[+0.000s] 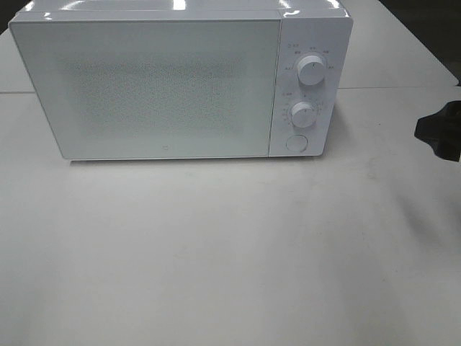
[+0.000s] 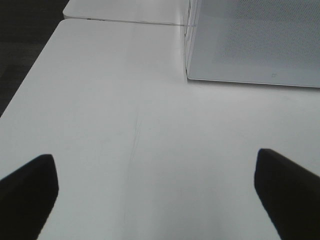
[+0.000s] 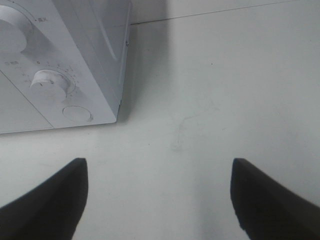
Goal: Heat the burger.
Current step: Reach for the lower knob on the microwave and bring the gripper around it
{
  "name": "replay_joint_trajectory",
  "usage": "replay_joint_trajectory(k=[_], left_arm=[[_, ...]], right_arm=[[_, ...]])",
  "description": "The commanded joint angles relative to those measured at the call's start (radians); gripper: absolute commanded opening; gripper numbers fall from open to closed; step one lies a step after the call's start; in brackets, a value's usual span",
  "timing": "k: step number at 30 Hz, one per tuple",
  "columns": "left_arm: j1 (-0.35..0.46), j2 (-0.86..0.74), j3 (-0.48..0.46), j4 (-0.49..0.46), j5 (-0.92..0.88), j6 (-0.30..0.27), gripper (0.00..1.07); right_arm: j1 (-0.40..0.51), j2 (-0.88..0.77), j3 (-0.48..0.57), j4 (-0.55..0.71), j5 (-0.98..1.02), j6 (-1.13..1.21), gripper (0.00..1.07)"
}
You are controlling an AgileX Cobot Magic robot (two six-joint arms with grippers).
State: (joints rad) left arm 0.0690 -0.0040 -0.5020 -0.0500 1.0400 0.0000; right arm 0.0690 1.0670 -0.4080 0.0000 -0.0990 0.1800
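**Left end effector** (image 2: 155, 172): released, fingers spread wide, nothing between them. Only bare desk (image 2: 100, 100) lies under it. It sits low and faces the near left corner of the microwave (image 2: 250, 45), without touching it. My guess is that it waits here so it can take the door once that swings out.

**Right end effector** (image 3: 159, 172): also released and empty, fingers well apart. It points toward the control panel, with the lower dial (image 3: 50, 82) and the round button (image 3: 76, 114) near its line of reach. In the high view it is only a dark shape at the right edge of the desk, well apart from the microwave. This looks like the side that will work the controls.

**Door** (image 1: 144, 86): shut flush. The dotted, frosted pane shows nothing behind it.

**Burger**: not visible in any view. I cannot tell whether it is behind the shut door or off the desk out of frame.

**Stage**: unclear. Both end effectors are empty and the door is shut, so the next move is probably the round button or a dial.
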Motion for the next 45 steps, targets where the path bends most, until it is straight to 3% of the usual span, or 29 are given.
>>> replay_joint_trajectory(k=[1,5,10,12,16,18,19,21,29,35,45], left_arm=[[0.004,-0.024,0.004,0.003,-0.006,0.006,1.0],[0.004,-0.024,0.004,0.003,-0.006,0.006,1.0],[0.004,-0.024,0.004,0.003,-0.006,0.006,1.0],[0.004,-0.024,0.004,0.003,-0.006,0.006,1.0],[0.004,-0.024,0.004,0.003,-0.006,0.006,1.0],[0.004,-0.024,0.004,0.003,-0.006,0.006,1.0],[0.004,-0.024,0.004,0.003,-0.006,0.006,1.0],[0.004,-0.024,0.004,0.003,-0.006,0.006,1.0],[0.004,-0.024,0.004,0.003,-0.006,0.006,1.0],[0.004,-0.024,0.004,0.003,-0.006,0.006,1.0],[0.004,-0.024,0.004,0.003,-0.006,0.006,1.0]], right_arm=[[-0.002,0.055,0.054,0.005,-0.187,0.005,0.75],[-0.002,0.105,0.082,0.033,-0.282,0.003,0.75],[0.083,0.204,0.099,0.124,-0.396,-0.091,0.75],[0.168,0.268,0.099,0.221,-0.473,-0.202,0.75],[0.253,0.33,0.099,0.352,-0.573,-0.296,0.75],[0.366,0.407,0.097,0.521,-0.712,-0.406,0.75],[0.366,0.407,0.097,0.521,-0.712,-0.406,0.75],[0.45,0.457,0.096,0.634,-0.837,-0.453,0.75],[0.64,0.564,0.087,0.793,-1.067,-0.461,0.75],[0.712,0.613,0.023,0.917,-1.086,-0.483,0.75],[0.719,0.725,-0.077,0.879,-1.155,-0.49,0.75]])
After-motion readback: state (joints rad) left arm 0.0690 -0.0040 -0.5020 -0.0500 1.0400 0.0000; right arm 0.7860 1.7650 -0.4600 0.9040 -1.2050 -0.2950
